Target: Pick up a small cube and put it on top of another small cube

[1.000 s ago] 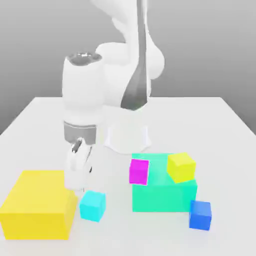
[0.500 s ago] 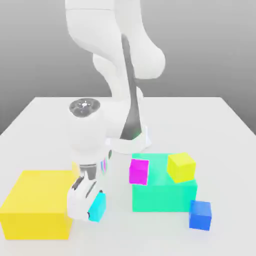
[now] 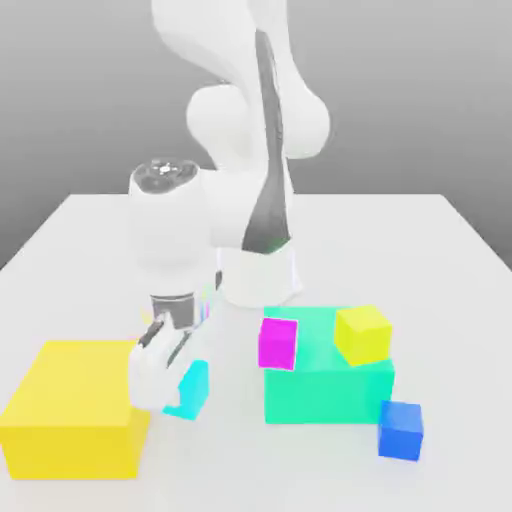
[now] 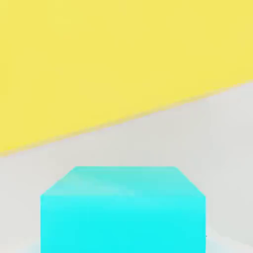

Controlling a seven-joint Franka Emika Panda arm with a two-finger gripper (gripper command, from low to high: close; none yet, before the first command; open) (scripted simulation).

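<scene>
Now the gripper [image 3: 165, 390] is closed on the cyan cube [image 3: 190, 388], pinching it, and the cube is directly at the tool. The big yellow block [image 3: 85, 395] is near them, on the exterior view's left. Toward the exterior view's right, bare table [image 3: 235, 450] gives open room before the green block [image 3: 327, 394]. On this block's top, the magenta cube [image 3: 278, 344] sits at the edge nearer to the gripper, and the small yellow cube [image 3: 362, 335] is well apart from it.
</scene>
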